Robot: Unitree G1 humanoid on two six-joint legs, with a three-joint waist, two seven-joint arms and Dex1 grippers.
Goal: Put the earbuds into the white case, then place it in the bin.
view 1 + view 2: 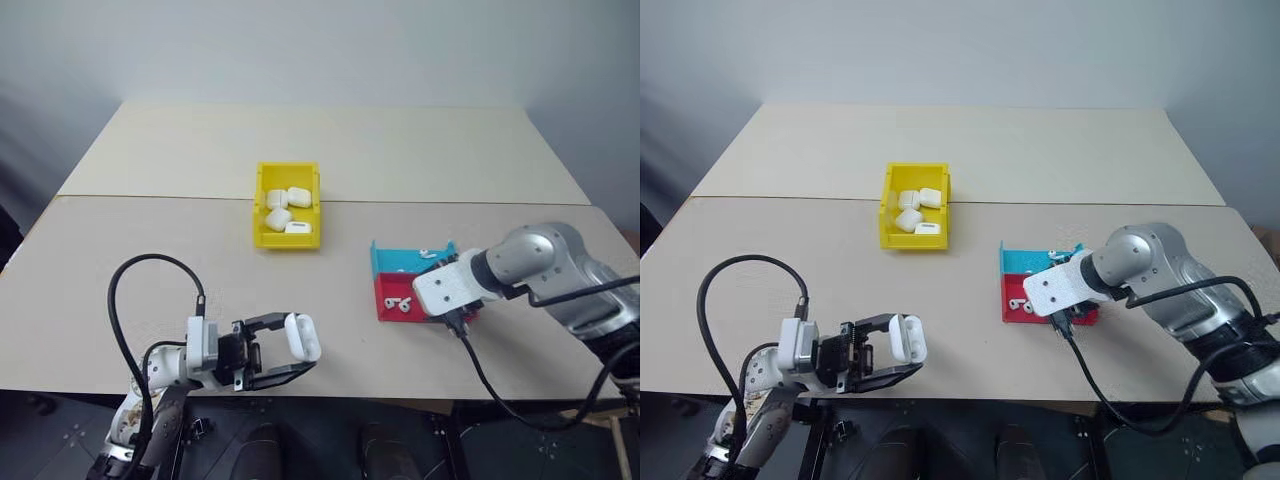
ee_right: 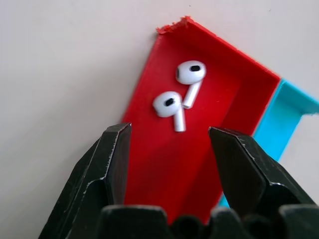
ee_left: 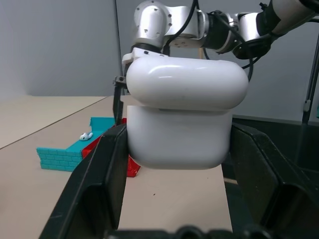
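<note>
A: Where is your left claw [image 1: 290,355], and what is in it?

B: Your left claw sits over the near edge of the desk [image 1: 160,250], clamped on a white case [image 1: 302,336]. In the left wrist view the case [image 3: 182,114] stands upright between the two black fingers [image 3: 94,184], its lid open.

A: And your right claw?

B: Your right claw [image 2: 169,149] hangs over the red half of the tray [image 2: 164,169], pointing down into it. Its jaws stand apart with nothing between them. Two earbuds [image 2: 179,94] lie side by side on the red floor just beyond the fingertips, untouched.

A: Anything in the blue half?

B: You can see two more small white pieces [image 1: 427,253] lying in the blue half [image 1: 395,262], which adjoins the red one.

A: Where is the bin?

B: The yellow bin [image 1: 261,205] rests mid-desk, well apart from both claws. Four white cases [image 1: 285,210] lie inside it, crowded together.
</note>
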